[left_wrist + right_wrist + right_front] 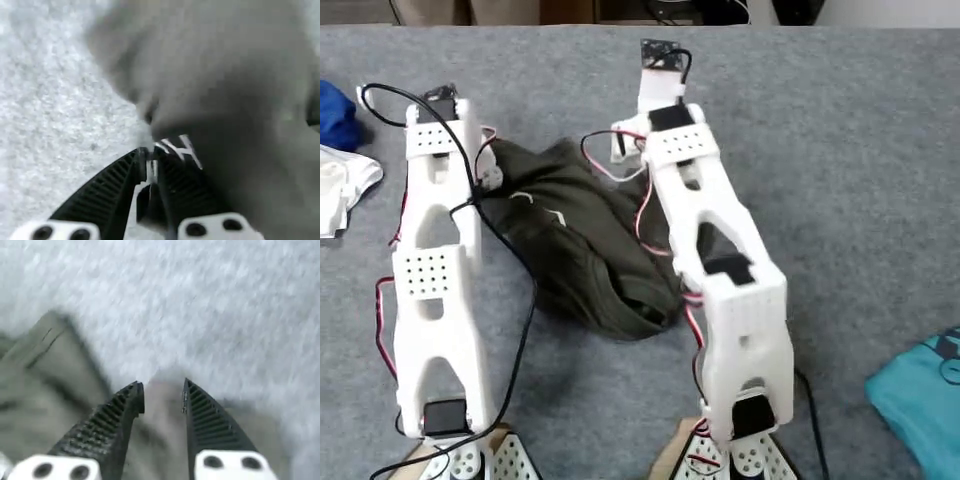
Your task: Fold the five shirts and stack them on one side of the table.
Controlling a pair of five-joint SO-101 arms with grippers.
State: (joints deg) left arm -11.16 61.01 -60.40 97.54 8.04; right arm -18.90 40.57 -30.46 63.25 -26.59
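Dark shirt (582, 250) crumpled on table (840, 150); left tool (150, 153) apparently pinching edge.

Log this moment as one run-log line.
left gripper shut on olive shirt edge | right gripper open over a shirt fold | shirt crumpled on table

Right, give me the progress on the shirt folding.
Done: nothing looks stacked yet. In hand: the dark olive shirt lies crumpled between the arms, left gripper shut on its edge, right gripper at it too. Remaining: fold it, then the blue shirt, white shirt and teal shirt lying aside.
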